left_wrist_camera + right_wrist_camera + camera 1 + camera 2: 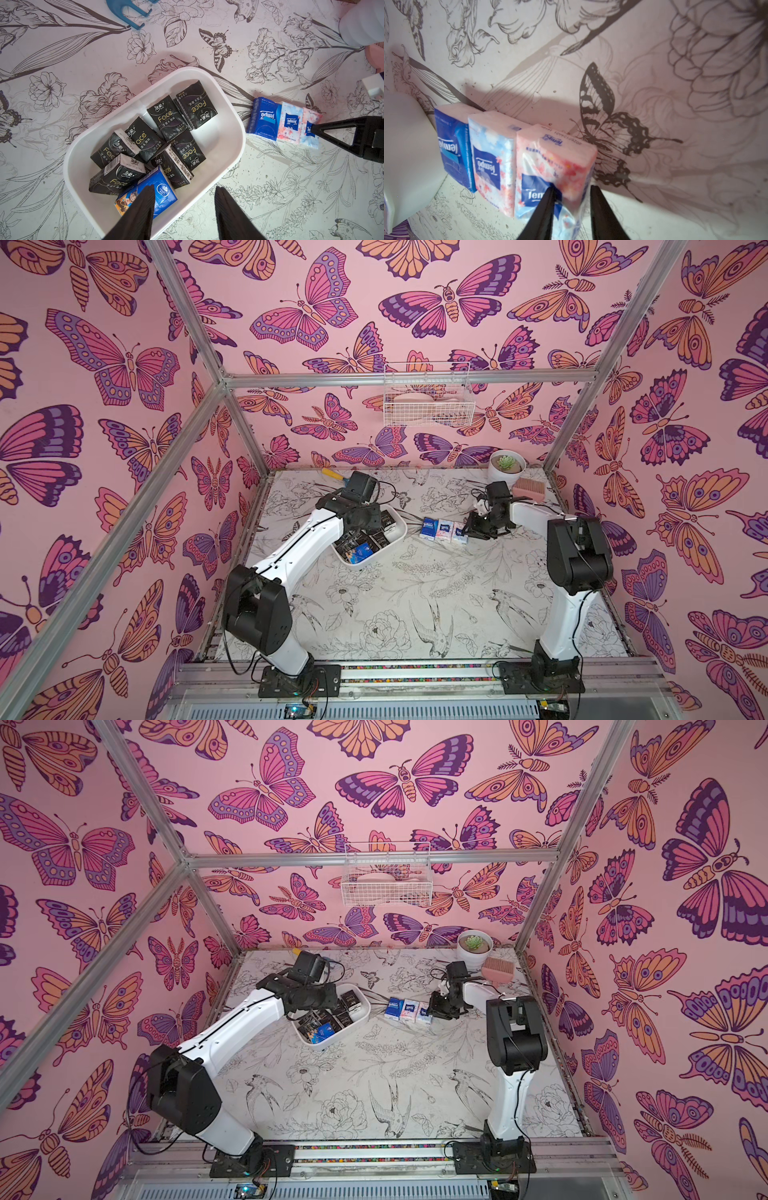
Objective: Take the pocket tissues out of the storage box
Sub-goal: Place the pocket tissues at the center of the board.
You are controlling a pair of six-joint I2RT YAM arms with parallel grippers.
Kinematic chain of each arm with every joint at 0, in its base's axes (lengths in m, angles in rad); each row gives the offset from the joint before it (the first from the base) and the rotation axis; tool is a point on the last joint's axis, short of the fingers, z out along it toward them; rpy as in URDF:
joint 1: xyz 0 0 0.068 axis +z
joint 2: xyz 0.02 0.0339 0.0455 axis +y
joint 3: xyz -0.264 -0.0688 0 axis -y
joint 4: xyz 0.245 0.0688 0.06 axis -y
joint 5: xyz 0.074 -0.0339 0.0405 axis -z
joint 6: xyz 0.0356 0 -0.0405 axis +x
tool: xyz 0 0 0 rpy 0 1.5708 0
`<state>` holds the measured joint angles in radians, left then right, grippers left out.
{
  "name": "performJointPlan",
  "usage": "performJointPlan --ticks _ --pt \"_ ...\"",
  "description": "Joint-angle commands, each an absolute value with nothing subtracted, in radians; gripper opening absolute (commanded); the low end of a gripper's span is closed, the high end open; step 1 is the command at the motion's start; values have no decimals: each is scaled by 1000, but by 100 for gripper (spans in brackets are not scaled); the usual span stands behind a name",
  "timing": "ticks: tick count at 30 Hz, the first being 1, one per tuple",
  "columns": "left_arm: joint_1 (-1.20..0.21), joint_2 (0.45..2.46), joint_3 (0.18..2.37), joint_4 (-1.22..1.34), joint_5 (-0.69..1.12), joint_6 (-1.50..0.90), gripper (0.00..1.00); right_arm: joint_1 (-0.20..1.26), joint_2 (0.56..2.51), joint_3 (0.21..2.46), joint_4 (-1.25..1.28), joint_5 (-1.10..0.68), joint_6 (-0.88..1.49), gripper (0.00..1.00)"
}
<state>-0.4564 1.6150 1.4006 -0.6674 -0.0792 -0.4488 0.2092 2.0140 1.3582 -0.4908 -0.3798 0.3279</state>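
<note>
Rail point(415, 672), 6 o'clock edge of the table point(415, 597): carries both arm bases. Storage box point(401, 533), white, shallow, round-cornered: stands at about 10 o'clock from the table's centre, under the left arm's wrist in both top views. Contents: pocket tissues point(188, 149), namely a loose jumble of overlapping black packets point(166, 118) and one cartoon-printed blue packet point(164, 193) at the end of the box nearest the left gripper point(185, 187). Left gripper: fingers spread, nothing between them, hanging over that end, one finger above the cartoon-printed blue packet, the other just outside the box's rim. Row of three further packets: out of the box, flat on the table just at its 3 o'clock, side by side and touching. It runs dark blue packet point(428, 528) closest to the box, pale floral packet point(444, 529) in the middle, pink floral packet point(556, 160) outermost. Right gripper point(572, 187): at the row's 3 o'clock, fingers narrowly apart, one lying on the pink floral packet's face, the other at its outer edge; whether they pinch it or only straddle it cannot be told. Plant pot point(505, 480): 1 o'clock corner, pink brush point(528, 488) just beside it. Wire basket point(428, 414): on the back wall, 12 o'clock. Yellow-and-blue tool point(332, 475): 11 o'clock, at the back edge.
</note>
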Motion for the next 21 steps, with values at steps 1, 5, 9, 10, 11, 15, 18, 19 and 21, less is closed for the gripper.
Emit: performJointPlan --ticks 1,5,9,10,11,15,18,19,21 --pt "-446 1598 1381 -691 -99 -442 52 226 2052 1398 -557 -380 299 34" --pt "-435 1598 1371 -693 -100 -445 52 228 2058 1427 -573 -390 295 37" --pt "-428 1604 1357 -703 -105 -440 52 228 2031 1435 -601 -371 281 43" --pt "-428 1606 1353 -709 -106 -436 53 228 2014 1433 -606 -364 278 44" --pt "-428 1610 1353 -716 -108 -432 53 228 1998 1430 -612 -358 276 46" --pt "-428 1639 1359 -754 -70 -376 54 227 1904 1406 -620 -329 277 55" --pt "-431 1667 1372 -807 -59 -322 56 228 1847 1382 -613 -328 285 59" --pt "-432 1678 1375 -823 -58 -301 57 227 1837 1374 -610 -333 286 60" --pt "-430 1693 1375 -851 -67 -269 59 229 1824 1364 -606 -335 287 61"
